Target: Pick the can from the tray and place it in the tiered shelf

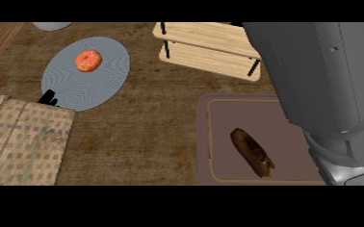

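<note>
No can shows anywhere; its place cannot be told. The brown tray [213, 139] at near right carries only a dark long loaf [252, 152]. Just beyond it stands the wooden tiered shelf [206, 43]. A grey right forearm [313, 77] covers the right side; the right hand is hidden, grasp unknown. A grey plate [68, 86] with an orange fruit [88, 60] lies far left on the bench [149, 125].

grey forearm [313, 77] covering shelf's [206, 45] right end
</note>
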You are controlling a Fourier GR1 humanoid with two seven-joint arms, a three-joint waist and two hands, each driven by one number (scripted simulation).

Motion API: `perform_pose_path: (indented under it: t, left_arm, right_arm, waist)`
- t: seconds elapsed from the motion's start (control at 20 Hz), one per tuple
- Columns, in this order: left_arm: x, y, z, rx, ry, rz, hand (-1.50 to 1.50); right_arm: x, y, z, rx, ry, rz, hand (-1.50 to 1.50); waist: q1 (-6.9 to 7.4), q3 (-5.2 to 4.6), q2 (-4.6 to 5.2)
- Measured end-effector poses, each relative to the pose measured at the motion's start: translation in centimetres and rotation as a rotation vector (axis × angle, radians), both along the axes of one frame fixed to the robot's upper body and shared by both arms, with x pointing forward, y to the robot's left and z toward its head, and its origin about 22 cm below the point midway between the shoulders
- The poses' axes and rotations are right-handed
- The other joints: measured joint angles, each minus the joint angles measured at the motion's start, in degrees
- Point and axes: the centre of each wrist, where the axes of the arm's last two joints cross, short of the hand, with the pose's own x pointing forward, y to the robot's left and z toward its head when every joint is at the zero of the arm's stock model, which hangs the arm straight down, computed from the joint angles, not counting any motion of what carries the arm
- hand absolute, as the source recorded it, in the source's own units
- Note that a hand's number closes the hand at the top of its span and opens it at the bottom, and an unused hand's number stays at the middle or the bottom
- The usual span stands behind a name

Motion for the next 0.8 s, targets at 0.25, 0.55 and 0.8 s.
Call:
perform_pose_path:
  t: [0.25,0.55,0.8]
  left_arm:
    - [0.5,0.0,0.0,-0.011,0.003,-0.001,0.00]
    - [0.7,0.0,-0.1,-0.011,0.001,-0.004,0.00]
    - [0.0,-0.3,-0.2,-0.002,-0.001,0.000,0.00]
  right_arm:
    - [2.3,-2.2,-1.6,0.049,0.029,-0.056,1.50]
    - [5.0,-4.6,-3.5,0.051,0.060,-0.127,-1.50]
    - [5.7,-5.0,-5.0,0.048,0.055,-0.103,-1.50]
  waist:
    - [-0.04,0.00,0.07]
    - [0.12,-0.01,0.07]
    - [0.09,-0.01,-0.07]
